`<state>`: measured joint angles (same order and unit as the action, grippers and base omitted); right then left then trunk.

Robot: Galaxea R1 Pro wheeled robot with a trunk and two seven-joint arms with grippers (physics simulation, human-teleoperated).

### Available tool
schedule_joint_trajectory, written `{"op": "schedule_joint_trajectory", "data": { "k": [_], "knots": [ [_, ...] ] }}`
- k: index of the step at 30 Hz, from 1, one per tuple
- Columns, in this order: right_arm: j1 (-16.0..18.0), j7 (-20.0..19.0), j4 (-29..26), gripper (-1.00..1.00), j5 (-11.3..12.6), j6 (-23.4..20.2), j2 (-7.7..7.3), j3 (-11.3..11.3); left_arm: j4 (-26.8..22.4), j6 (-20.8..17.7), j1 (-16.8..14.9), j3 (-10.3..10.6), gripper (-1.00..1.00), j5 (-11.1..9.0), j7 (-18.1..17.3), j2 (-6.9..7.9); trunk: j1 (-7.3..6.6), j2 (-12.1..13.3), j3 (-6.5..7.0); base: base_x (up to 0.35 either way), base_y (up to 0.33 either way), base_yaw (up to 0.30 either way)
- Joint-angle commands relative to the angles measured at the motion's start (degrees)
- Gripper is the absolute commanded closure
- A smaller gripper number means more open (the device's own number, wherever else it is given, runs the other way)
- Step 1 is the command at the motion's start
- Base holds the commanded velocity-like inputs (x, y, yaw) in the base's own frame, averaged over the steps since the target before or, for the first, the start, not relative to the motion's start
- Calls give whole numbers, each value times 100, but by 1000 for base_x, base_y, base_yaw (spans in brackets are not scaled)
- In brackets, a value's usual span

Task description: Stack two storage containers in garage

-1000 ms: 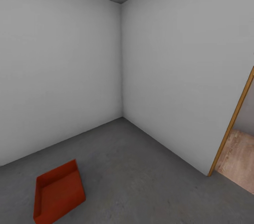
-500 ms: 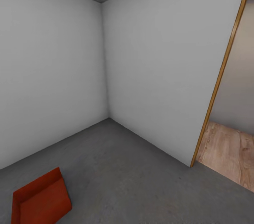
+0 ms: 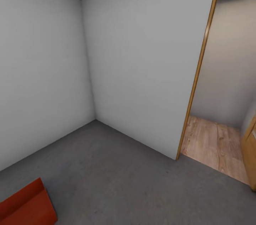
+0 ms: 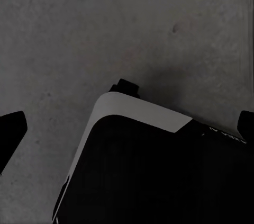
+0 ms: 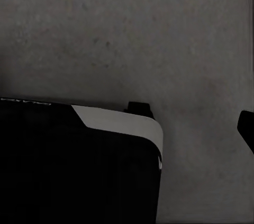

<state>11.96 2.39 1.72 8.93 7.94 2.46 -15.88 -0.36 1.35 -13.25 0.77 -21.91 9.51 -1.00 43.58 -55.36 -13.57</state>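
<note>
One of the two storage containers sits on the garage's dark concrete floor, down at the lower left corner of my head view, open top up, partly cut off by the edge of the picture. Nothing is stacked on the part of it I can see, so I judge the job about half done: this bin is delivered, and the second one has to be fetched from the living room and set on top of it. A wood-framed doorway stands open at the right, with light plank flooring beyond, which looks like my way out.

My head camera gives the room: bare white-grey walls, the bin, the door. My wrist cameras look straight down instead, each showing mottled concrete and a dark, white-edged corner of my own base. Dark finger tips sit at the far edges of my left claw's view, widely parted with nothing between them, so that claw is released. For my right claw I see one tip, also with nothing held, and I cannot tell its state.
</note>
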Motion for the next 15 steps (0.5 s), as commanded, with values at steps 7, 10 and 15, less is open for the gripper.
{"op": "schedule_joint_trajectory", "data": {
  "k": [7,10,15],
  "knots": [
    [9,8,18,-100,57,32,0,-47,0,14,-2,10,-100,-32,16,-5,0,-5,-25,0,0,-294],
    [9,8,18,-100,57,32,1,-47,-1,14,-2,10,-100,-32,16,-4,0,-5,-32,0,0,-294],
    [9,13,20,-100,57,32,3,-47,0,14,-2,10,-100,-32,16,-5,0,-5,-44,0,0,-294]
  ]
}}
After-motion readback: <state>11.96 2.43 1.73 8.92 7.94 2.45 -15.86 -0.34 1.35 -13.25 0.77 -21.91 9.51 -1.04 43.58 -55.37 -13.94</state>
